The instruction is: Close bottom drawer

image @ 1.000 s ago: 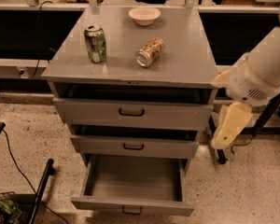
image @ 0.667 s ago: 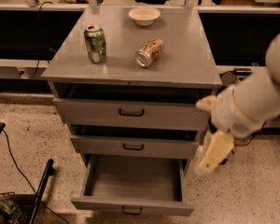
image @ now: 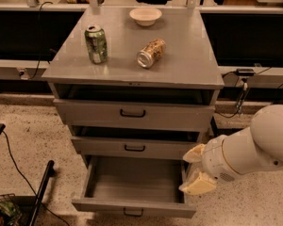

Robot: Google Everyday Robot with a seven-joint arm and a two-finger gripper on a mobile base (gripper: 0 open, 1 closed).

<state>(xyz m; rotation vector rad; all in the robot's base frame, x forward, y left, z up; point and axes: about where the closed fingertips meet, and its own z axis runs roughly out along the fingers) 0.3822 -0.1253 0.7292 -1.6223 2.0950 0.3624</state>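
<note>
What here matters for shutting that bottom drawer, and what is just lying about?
For the job: bottom drawer, standing open; claw, beside its right edge.
Lying about, on the cabinet top: green can, tipped can, bowl.

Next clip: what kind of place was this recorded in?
Probably an office or lab workspace: a grey metal drawer cabinet on speckled hard floor, with power cables trailing behind. The gripper hangs beside the open bottom drawer.
</note>
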